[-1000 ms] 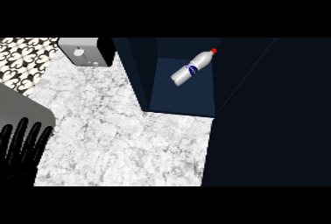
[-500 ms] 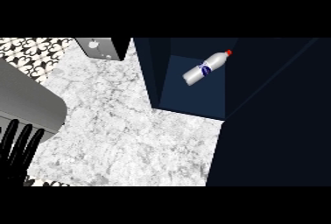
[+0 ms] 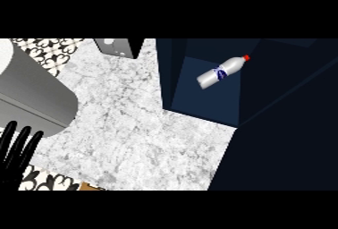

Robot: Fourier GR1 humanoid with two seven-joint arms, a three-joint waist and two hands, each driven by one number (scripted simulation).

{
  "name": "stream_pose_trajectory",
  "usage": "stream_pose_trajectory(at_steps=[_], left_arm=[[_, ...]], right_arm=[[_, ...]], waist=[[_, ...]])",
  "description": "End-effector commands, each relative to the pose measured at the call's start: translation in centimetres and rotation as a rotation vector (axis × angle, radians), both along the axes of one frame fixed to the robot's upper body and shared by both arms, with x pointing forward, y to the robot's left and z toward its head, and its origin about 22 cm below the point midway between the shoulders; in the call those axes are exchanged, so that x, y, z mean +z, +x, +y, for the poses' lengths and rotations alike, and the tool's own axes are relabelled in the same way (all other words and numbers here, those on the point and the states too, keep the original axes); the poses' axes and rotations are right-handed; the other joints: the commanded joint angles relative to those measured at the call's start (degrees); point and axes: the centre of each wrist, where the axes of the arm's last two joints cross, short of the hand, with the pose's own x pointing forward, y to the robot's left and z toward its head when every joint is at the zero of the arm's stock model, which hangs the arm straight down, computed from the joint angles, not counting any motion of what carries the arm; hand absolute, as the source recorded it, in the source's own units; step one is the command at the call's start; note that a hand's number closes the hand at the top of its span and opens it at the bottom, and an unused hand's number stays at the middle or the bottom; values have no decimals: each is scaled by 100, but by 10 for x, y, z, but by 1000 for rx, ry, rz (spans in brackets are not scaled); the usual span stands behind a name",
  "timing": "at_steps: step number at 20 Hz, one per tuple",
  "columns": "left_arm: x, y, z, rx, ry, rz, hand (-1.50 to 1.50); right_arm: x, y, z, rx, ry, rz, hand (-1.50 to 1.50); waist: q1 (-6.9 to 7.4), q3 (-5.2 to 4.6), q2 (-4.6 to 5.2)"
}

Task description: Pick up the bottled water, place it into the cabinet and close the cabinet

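One hand shows: the left hand (image 3: 16, 152) rests at the lower-left edge, fingers (image 3: 27, 141) straight and apart, holding nothing. The bottled water (image 3: 223, 71) lies on its side inside the cabinet (image 3: 201, 100), beyond the marble tabletop (image 3: 132, 125). Lying loose, it may roll toward the opening and jam the closing.

Bright, even light on marble surface (image 3: 132, 125); cabinet (image 3: 198, 100) right of surface dim, darkening to near-black farther right.
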Motion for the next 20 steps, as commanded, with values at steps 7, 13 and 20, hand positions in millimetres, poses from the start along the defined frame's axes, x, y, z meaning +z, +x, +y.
stream_pose_trajectory(at_steps=[7, 13, 20], left_arm=[[6, 6, 8, -16, 14, -3, -150], [5, 5, 15, 0, 21, -3, -150], [6, 6, 20, -7, 10, -3, -150]], right_arm=[[14, 11, 25, 221, -121, -92, 150], [19, 20, 29, 245, -163, -132, 150], [14, 27, 34, 226, -111, -89, 150]], waist=[[47, -6, 46], [57, -9, 14], [11, -2, 85]])
